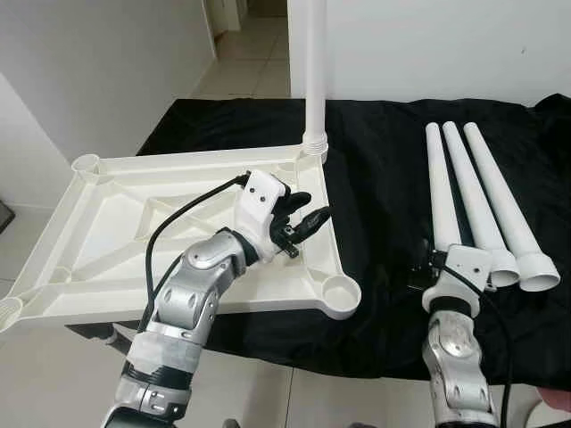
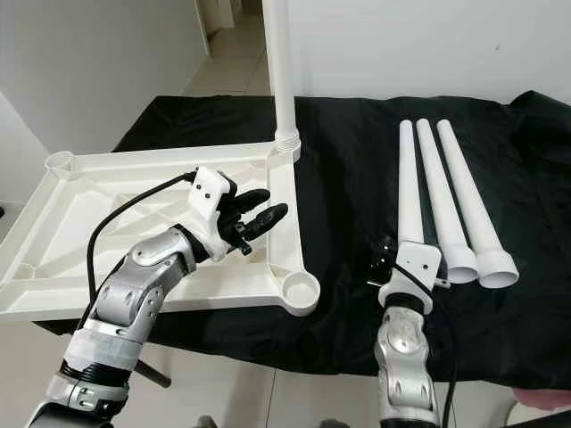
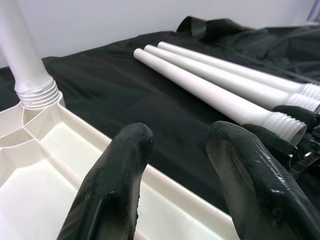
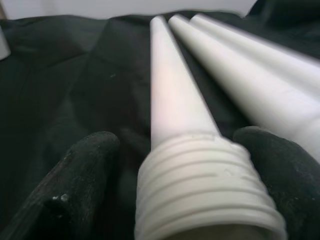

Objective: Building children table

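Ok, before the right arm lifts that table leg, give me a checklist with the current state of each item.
1. Right gripper fingers either side of the nearest leg's threaded end: ok.
2. Fingers closed firmly on that leg: cannot tell; gaps show beside the thread.
3. Other two legs lying apart from the fingers: ok, though close alongside.
4. Tabletop upside down on the black cloth, sockets facing up: ok.
5. One leg already standing in the far corner socket: ok.
6. Near corner socket free to take a leg: ok.
7. Left gripper steadying the tabletop: not ok; open, above the rim.
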Motion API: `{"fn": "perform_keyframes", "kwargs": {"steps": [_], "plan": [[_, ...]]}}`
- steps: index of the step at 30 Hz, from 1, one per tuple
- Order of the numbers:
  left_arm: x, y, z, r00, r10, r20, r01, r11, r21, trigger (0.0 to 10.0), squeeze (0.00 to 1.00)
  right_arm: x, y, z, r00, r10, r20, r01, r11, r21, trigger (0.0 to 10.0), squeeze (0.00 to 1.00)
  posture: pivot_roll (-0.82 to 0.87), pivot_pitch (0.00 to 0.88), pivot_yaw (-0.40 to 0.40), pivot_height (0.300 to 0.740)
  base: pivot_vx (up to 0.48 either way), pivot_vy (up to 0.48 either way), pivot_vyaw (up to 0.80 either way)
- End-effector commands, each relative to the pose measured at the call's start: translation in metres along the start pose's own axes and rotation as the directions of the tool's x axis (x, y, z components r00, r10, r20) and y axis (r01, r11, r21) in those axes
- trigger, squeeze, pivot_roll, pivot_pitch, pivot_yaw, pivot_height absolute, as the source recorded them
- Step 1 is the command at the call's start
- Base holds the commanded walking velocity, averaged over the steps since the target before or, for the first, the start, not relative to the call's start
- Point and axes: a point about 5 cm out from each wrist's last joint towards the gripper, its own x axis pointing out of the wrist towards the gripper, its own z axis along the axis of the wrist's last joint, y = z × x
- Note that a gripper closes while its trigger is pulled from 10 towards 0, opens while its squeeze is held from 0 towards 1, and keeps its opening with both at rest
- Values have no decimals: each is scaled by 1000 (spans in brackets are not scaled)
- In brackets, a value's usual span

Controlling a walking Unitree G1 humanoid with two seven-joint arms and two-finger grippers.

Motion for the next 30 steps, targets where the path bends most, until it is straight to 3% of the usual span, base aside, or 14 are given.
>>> {"fn": "perform_keyframes", "kwargs": {"steps": [1, 11, 19, 20, 21, 30], "plan": [[-5, 9, -1, 987, 161, -13, -162, 987, -3, 10000, 0, -1, 6, -8, 999, 29, -45, -28, 999, 28, 10000, 0, -65, 13, 106, 740, 0, 0, 0], [-5, 12, 1, 981, 192, -10, -192, 981, -11, 10000, 0, 15, 9, -14, 993, 84, -85, -78, 994, 82, 10000, 0, -64, 17, 105, 740, 0, 0, 0], [-6, 17, 3, 973, 229, -14, -230, 973, -6, 10000, 0, 15, 21, -19, 981, 165, -99, -154, 982, 106, 10000, 0, -58, 29, 102, 740, 0, 0, 0], [-6, 18, 3, 972, 233, -15, -233, 973, -2, 10000, 0, 14, 23, -19, 978, 184, -103, -173, 979, 107, 2549, 0, -58, 29, 102, 740, 0, 0, 0], [-6, 18, 3, 972, 235, -17, -236, 972, -1, 10000, 0, 14, 24, -20, 976, 192, -104, -181, 977, 111, 0, 0, -57, 25, 100, 740, 0, 0, 0], [-8, 16, 2, 973, 229, -23, -229, 973, -13, 10000, 0, 8, 25, -27, 969, 207, -138, -194, 976, 98, 0, 0, -49, 35, 86, 740, 0, 0, 0]]}}
